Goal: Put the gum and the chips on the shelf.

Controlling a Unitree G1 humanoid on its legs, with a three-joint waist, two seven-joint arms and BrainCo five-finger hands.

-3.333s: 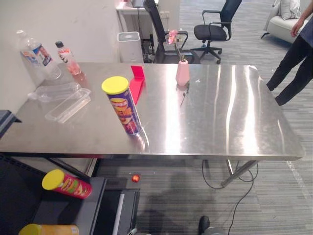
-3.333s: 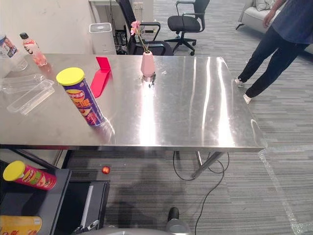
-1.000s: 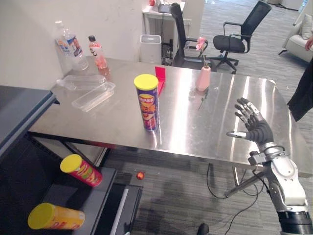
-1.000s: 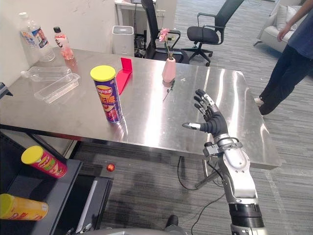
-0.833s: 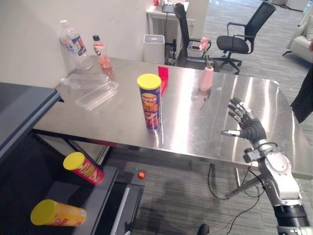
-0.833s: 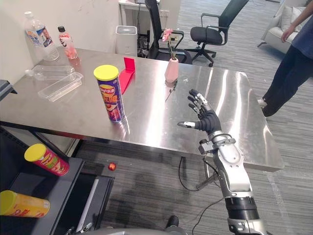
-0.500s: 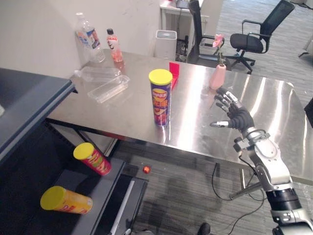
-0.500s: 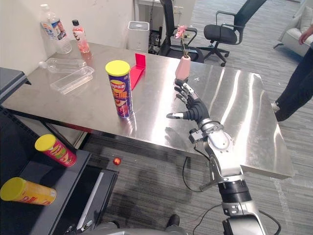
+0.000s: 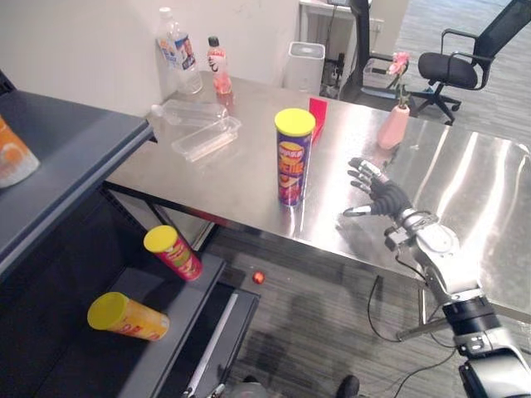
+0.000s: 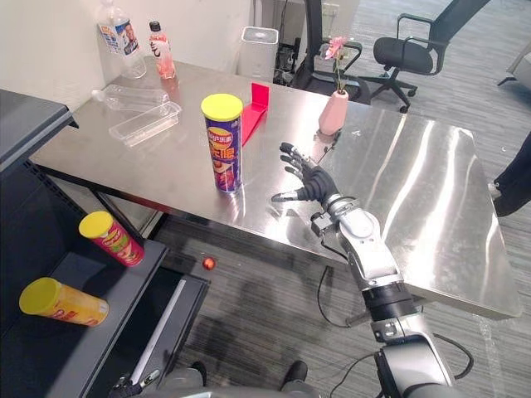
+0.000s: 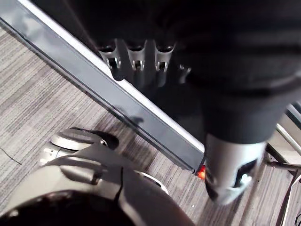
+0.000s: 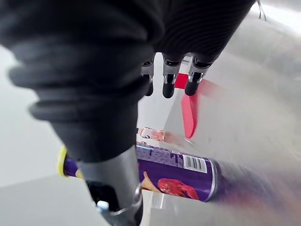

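A purple chips can (image 9: pixel 294 157) with a yellow lid stands upright near the front of the steel table (image 9: pixel 481 199). Behind it a flat red gum pack (image 9: pixel 316 114) leans up from the tabletop. My right hand (image 9: pixel 377 192) hovers open just above the table, about a hand's width to the right of the can, fingers spread and pointing at it. In the right wrist view the can (image 12: pixel 174 172) and the red pack (image 12: pixel 189 110) show past the straight fingers (image 12: pixel 168 82). My left hand (image 11: pixel 136 61) hangs low beside a dark rail, fingers straight, holding nothing.
A dark shelf unit (image 9: pixel 75 166) stands at the left; its lower board holds a red can (image 9: pixel 172 253) and an orange can (image 9: pixel 127 316). A pink vase (image 9: pixel 396 124), a clear tray (image 9: pixel 206 138) and bottles (image 9: pixel 178 51) are on the table. A red ball (image 9: pixel 258 277) lies on the floor.
The camera has swung left, bringing the shelf into view. My right hand rose into view and moved left over the table towards the chips can, staying open.
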